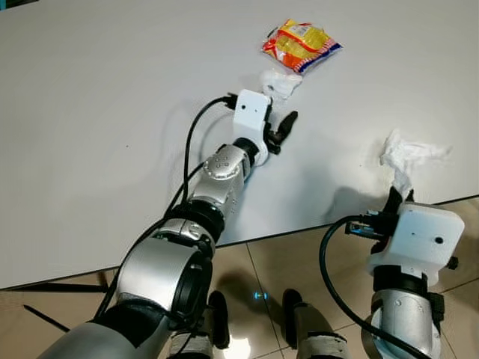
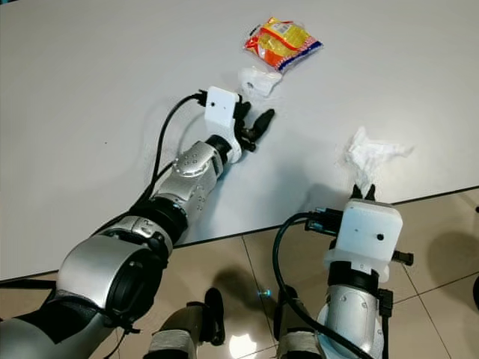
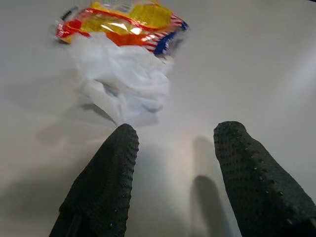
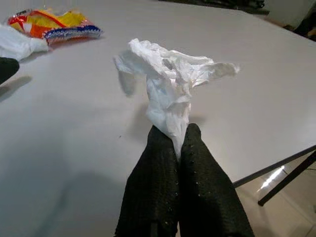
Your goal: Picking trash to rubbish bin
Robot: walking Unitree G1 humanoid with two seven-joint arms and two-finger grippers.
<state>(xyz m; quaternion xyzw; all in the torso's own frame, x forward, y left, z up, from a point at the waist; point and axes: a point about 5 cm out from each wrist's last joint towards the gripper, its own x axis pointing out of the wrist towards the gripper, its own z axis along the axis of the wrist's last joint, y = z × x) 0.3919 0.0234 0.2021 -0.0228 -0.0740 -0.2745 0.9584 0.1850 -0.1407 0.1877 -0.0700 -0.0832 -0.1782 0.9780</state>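
On the white table [image 1: 112, 90] lie a crumpled white tissue [image 1: 279, 82] and, just beyond it, a yellow and red snack wrapper [image 1: 301, 43]. My left gripper [image 1: 284, 127] stands open over the table, a short way before that tissue; in the left wrist view, the tissue [image 3: 123, 81] and wrapper [image 3: 123, 19] lie ahead of its left finger. My right gripper [image 4: 175, 143] is shut on a second crumpled white tissue [image 4: 168, 84], held up near the table's front right edge [image 2: 372, 155].
The table's front edge [image 1: 299, 228] runs across below the arms. Beige tiled floor [image 1: 292, 262] and my own feet [image 1: 299, 314] show beneath it. A dark table leg [image 4: 286, 185] slants down at the right corner.
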